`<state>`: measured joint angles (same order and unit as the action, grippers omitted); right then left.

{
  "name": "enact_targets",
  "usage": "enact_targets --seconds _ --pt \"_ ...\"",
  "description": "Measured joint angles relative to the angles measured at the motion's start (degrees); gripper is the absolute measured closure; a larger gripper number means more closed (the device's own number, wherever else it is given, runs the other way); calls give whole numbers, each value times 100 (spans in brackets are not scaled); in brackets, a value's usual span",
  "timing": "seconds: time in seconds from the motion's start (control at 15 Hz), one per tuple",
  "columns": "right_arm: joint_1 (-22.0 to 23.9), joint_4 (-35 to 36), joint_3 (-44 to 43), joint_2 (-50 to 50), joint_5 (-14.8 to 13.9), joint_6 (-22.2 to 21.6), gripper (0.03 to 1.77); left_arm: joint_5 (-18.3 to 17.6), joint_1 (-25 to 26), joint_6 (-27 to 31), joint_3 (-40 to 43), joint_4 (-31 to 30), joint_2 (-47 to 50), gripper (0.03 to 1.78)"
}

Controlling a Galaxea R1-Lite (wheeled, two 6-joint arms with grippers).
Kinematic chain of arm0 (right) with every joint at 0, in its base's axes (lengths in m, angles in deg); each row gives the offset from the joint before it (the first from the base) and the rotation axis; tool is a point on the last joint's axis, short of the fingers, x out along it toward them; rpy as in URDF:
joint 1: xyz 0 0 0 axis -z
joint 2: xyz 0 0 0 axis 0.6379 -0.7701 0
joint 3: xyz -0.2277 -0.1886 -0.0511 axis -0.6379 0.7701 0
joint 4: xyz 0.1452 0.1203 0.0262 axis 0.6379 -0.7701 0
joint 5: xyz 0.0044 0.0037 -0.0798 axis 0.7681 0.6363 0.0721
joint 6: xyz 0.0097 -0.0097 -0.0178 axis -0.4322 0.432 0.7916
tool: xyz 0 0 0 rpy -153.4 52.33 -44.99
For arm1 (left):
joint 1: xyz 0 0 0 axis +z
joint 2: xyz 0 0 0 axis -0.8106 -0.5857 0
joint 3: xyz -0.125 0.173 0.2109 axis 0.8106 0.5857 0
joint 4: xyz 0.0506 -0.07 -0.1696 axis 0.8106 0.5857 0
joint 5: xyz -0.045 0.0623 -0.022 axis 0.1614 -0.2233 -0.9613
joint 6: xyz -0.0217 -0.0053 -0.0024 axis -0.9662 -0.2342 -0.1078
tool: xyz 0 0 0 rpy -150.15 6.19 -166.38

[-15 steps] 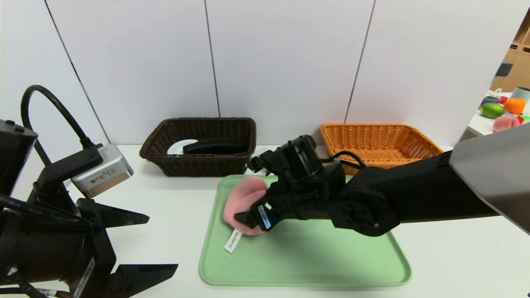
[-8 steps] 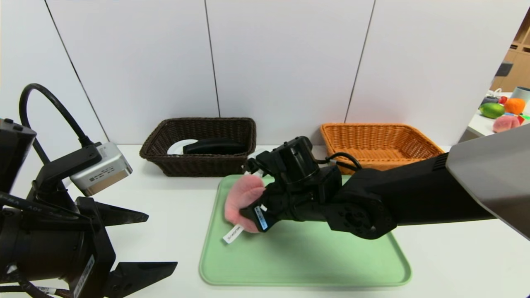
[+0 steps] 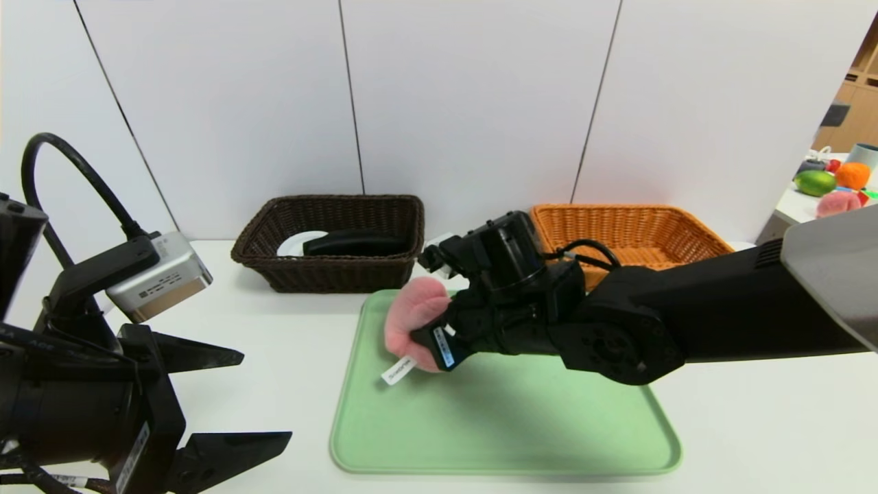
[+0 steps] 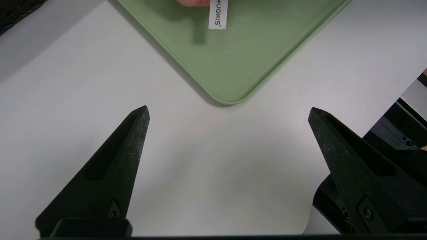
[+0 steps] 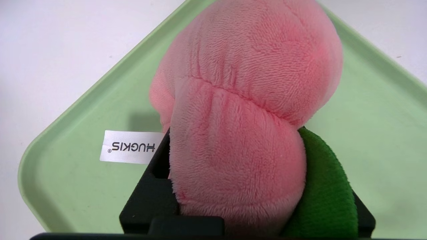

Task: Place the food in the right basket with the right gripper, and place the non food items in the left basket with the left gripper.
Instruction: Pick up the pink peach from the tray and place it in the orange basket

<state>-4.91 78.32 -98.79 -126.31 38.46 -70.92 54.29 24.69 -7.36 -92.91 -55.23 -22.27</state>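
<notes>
Where the frame's middle lies, right pincer point(image 3: 429, 339): clamped on soft pink plush with green fabric patch point(image 3: 413, 315), over pale-green rectangular tray point(image 3: 542, 432)
At lower left, left pincer point(image 3: 264, 401): wide apart

head: high, forward-down | wrists: close, down | all share green tray point(image 3: 507, 425)

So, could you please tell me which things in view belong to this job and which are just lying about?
Job: pink plush, tray, brown basket, orange basket.
Lying about: side table's orange, green fruit.
</notes>
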Motion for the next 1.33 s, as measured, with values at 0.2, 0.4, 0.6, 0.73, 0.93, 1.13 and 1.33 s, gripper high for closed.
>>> enact_targets --seconds 0.2,0.4,0.6,0.73,0.93,1.13,1.33 --pt "172 -15 5 215 9 -219 99 0 0 -1 -15 -85 26 12" --pt "445 -59 11 532 13 -232 99 4 0 -11 -15 -100 59 12" --pt "955 -113 77 926 16 -226 99 11 22 -30 -20 -190 56 12" --pt "1401 -102 85 1159 46 -208 99 9 61 -30 -20 -224 43 12" --pt "2013 -32 102 1423 52 -178 99 9 113 -20 -15 -227 17 12" --pt "2492 16 61 1548 68 -96 99 9 124 -28 -9 -227 -13 12" --pt "2895 35 24 1493 59 -85 99 9 122 -28 -4 -317 -38 12"
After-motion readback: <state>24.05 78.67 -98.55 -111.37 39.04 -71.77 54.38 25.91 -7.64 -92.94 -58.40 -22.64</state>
